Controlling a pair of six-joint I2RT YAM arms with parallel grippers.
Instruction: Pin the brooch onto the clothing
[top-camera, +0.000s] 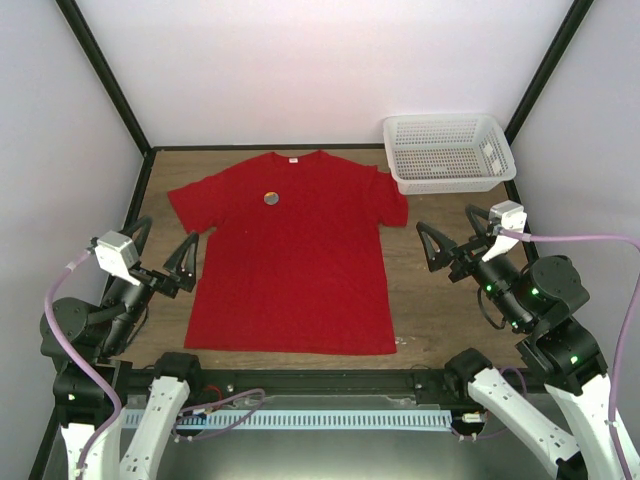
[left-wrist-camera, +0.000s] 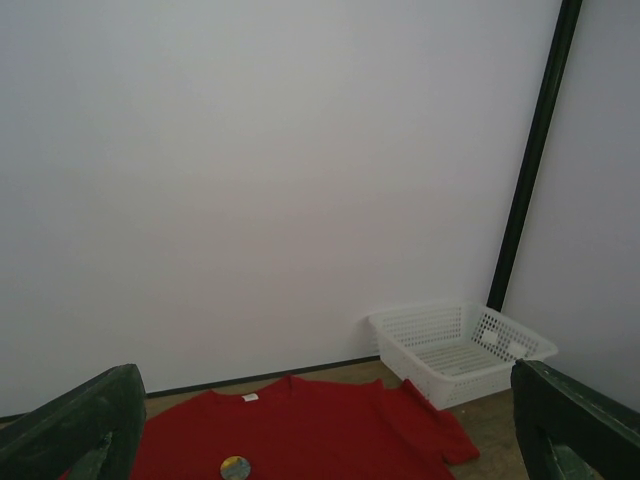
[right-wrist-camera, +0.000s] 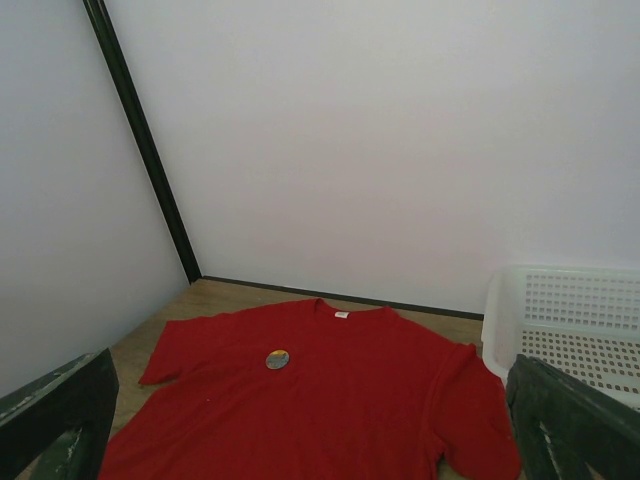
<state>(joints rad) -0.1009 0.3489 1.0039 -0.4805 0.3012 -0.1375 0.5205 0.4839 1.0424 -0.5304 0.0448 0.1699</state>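
Note:
The clothing, a red T-shirt (top-camera: 290, 255), lies flat on the wooden table, neck toward the back wall. The brooch (top-camera: 271, 198), a small round badge, sits on the shirt's upper chest left of the neck; it also shows as the brooch (left-wrist-camera: 235, 467) and the brooch (right-wrist-camera: 277, 359). My left gripper (top-camera: 160, 252) hovers open beside the shirt's left edge, holding nothing. My right gripper (top-camera: 455, 240) hovers open off the shirt's right sleeve, also with nothing between its fingers. Both stand well apart from the brooch.
A white mesh basket (top-camera: 449, 151) stands at the back right corner, touching the shirt's right sleeve (top-camera: 392, 200). Black frame posts rise at the back corners. White walls close in the table on three sides.

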